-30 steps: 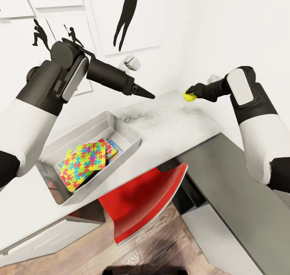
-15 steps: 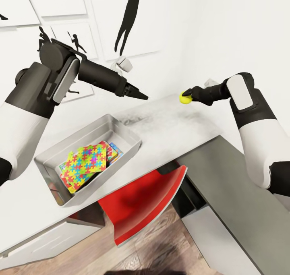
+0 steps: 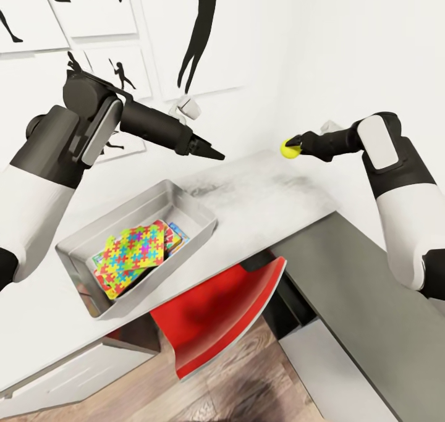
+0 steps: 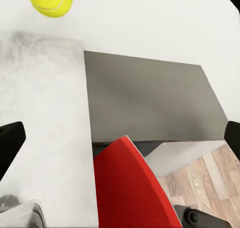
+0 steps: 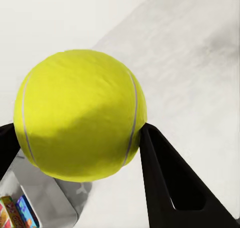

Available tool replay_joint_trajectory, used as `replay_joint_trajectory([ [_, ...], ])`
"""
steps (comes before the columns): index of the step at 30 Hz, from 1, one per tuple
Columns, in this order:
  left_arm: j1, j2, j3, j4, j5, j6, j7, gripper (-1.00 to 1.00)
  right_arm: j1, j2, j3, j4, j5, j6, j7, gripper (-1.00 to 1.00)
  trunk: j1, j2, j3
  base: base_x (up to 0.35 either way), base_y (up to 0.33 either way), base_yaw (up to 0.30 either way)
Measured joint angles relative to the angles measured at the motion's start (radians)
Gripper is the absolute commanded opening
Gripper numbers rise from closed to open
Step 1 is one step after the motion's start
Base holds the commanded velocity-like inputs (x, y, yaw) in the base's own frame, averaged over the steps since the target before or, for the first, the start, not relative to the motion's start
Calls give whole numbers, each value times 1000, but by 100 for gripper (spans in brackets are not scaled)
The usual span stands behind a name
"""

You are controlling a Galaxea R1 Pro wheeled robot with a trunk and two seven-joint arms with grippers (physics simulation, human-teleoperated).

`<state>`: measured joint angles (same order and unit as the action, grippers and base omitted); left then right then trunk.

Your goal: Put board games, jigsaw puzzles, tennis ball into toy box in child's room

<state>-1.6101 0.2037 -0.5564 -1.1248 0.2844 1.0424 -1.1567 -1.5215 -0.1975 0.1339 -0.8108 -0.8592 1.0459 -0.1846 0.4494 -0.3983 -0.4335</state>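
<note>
Tennis ball (image 3: 288, 148) clamped in right gripper (image 3: 295, 145) has lifted off the table (image 3: 259, 193), toy box (image 3: 185, 209) ahead; left gripper (image 3: 213, 154) hovers, fingers spread.

Head camera looks down over the desk (image 3: 259, 193); both wrist cameras, closer in, share its far edge and the tennis ball (image 4: 50, 2).

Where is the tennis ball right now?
Head view, right side: the tennis ball is clamped in the right gripper, above the table's far end.
</note>
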Motion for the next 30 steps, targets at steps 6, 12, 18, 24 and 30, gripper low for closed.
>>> replay_joint_trajectory([
  [6, 61, 88, 8, -96, 19, 0, -23, 100, 8, -25, 0, 6, 1, 0, 97, -100, 0, 0, 10, 0, 0, 0],
  [12, 109, 164, 12, -118, 93, -1, -60, 100, 124, -55, 1, 0, -17, -1, 267, -100, 0, 0, 20, 0, 0, 0],
  [18, 156, 203, 14, -122, 130, -1, -66, 100, 177, -79, 2, 0, -17, 0, 461, -100, 0, 0, 30, 0, 0, 0],
  [24, 182, 204, 14, -122, 133, -1, -66, 100, 219, -83, 2, -2, -15, 0, 549, -100, 0, 0, 40, 0, 0, 0],
  [30, 206, 204, 14, -122, 128, -1, -66, 100, 229, -84, 2, -1, -14, -3, 562, -100, 0, 0, 50, 0, 0, 0],
])
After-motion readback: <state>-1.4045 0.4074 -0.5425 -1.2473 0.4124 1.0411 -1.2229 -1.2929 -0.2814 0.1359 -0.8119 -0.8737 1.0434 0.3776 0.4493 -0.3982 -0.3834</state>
